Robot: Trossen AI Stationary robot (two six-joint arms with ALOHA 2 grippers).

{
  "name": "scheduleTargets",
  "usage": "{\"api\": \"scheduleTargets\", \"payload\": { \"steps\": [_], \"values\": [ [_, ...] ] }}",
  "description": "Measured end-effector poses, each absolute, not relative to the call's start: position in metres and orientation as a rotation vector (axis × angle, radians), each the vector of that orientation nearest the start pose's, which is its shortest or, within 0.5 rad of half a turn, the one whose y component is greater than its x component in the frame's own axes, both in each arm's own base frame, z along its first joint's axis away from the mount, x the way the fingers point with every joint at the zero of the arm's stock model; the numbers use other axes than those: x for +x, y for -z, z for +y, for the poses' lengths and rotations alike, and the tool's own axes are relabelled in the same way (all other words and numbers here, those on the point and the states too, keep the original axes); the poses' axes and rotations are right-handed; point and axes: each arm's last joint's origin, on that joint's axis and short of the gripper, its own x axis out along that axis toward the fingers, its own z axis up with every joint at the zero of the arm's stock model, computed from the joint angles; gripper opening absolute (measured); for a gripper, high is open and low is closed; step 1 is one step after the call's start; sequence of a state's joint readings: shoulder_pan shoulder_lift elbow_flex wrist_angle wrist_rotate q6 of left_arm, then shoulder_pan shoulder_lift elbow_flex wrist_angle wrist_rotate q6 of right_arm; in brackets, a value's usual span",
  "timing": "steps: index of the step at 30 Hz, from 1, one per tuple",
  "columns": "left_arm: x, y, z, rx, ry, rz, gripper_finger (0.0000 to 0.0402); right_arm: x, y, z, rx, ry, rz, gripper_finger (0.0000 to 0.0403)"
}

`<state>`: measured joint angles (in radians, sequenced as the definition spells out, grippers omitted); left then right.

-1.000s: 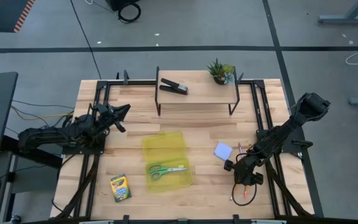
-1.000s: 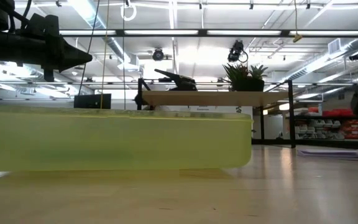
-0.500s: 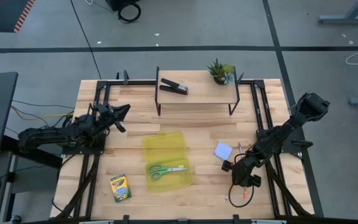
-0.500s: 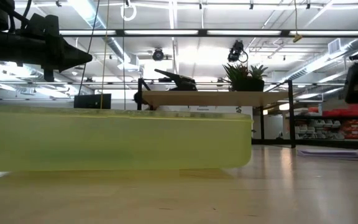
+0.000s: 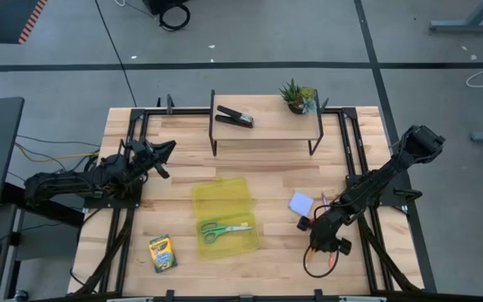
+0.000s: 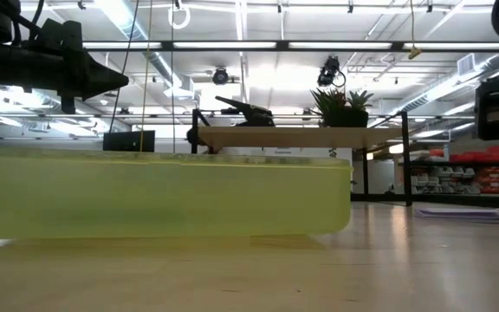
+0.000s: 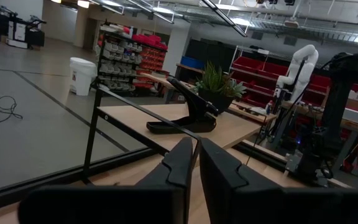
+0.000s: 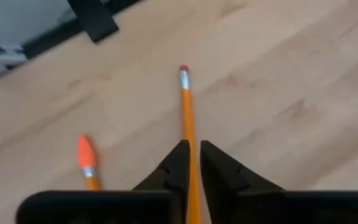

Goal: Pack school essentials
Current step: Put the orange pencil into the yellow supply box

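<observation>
Pencil between right gripper fingers (wrist view only).

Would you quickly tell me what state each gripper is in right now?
Left gripper: shut, holding nothing, raised over the table's left side.
Right gripper: shut on an orange pencil.

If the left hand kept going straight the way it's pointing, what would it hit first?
Probably the black stapler on the raised shelf: the left hand points right at it, fingers shut. The potted plant sits behind. Depth is unclear.

Bare table lies between yellow case and pencils.
</observation>
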<state>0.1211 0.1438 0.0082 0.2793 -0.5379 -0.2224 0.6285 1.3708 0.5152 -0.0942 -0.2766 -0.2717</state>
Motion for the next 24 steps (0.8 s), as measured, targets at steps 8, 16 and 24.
{"api": "scheduleTargets", "payload": {
  "steps": [8,16,24],
  "values": [
    [0.099,-0.181,0.027,-0.244,-0.64,-0.216,0.0028,0.186,-0.135,0.146,-0.348,-0.979,0.777,0.0102],
    [0.099,-0.181,0.027,-0.244,-0.64,-0.216,0.0037,0.199,-0.112,0.155,-0.344,-0.967,0.748,0.0125],
    [0.099,-0.181,0.027,-0.244,-0.64,-0.216,0.0032,0.205,-0.111,0.163,-0.249,-1.043,0.669,0.0123]
  ]
}}
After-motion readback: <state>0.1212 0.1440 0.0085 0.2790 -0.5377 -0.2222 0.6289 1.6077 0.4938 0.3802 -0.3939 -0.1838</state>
